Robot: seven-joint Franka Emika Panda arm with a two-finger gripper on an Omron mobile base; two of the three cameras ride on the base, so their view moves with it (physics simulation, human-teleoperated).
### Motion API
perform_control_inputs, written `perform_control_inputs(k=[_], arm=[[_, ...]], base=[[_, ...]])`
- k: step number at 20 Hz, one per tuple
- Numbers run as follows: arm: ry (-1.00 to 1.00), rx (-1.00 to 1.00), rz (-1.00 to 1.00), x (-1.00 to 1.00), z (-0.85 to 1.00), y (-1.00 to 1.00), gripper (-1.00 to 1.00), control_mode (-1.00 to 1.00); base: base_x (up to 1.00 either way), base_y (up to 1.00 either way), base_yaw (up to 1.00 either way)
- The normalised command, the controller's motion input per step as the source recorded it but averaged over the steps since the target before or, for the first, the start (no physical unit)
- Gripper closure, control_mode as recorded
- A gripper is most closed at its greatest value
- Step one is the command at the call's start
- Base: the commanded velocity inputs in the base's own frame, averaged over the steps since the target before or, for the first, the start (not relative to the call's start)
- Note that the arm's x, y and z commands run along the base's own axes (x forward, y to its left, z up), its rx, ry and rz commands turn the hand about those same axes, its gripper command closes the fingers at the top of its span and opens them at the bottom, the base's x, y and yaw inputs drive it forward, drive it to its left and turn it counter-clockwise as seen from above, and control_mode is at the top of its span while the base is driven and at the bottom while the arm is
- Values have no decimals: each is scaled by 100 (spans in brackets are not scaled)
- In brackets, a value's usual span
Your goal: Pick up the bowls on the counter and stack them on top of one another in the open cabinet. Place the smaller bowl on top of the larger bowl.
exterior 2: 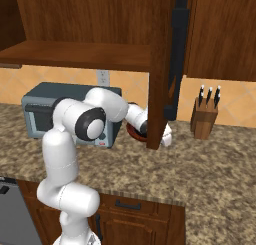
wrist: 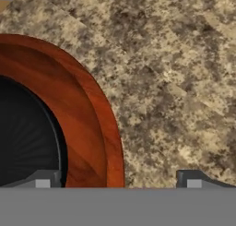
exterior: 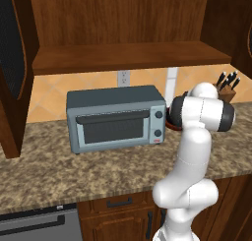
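Note:
A glossy reddish-brown bowl (wrist: 87, 114) with a smaller black bowl in it rests on the speckled granite counter (wrist: 175, 82). In the hand view my gripper (wrist: 118, 181) is open just above it. The larger bowl's near rim runs between the two fingertips (wrist: 44, 180), one over the black bowl and one over bare counter. From the base views the bowls sit right of the toaster oven, mostly behind my arm and peeking out as a sliver (exterior: 170, 123). The open cabinet (exterior: 128, 55) hangs above, its plank shelf (exterior 2: 75, 53) bare.
A grey toaster oven (exterior: 115, 117) stands on the counter (exterior: 98, 171) just left of the bowls. The cabinet's open right door (exterior 2: 162, 64) hangs down in front of my hand. A knife block (exterior 2: 204, 118) stands at the right by the wall.

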Motion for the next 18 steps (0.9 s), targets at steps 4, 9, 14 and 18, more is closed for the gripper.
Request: perform_control_inputs(k=[4,9,14,18], arm=[[-2,0,3,6,0,2,-100,-100],[-1,0,11,21,-3,18,-100,-100],[2,-1,9,7,-26,7,-100,-100],[2,0,4,0,-31,0,-100,-100]], base=[[0,0,0],[0,0,0],[0,0,0],[0,0,0]])
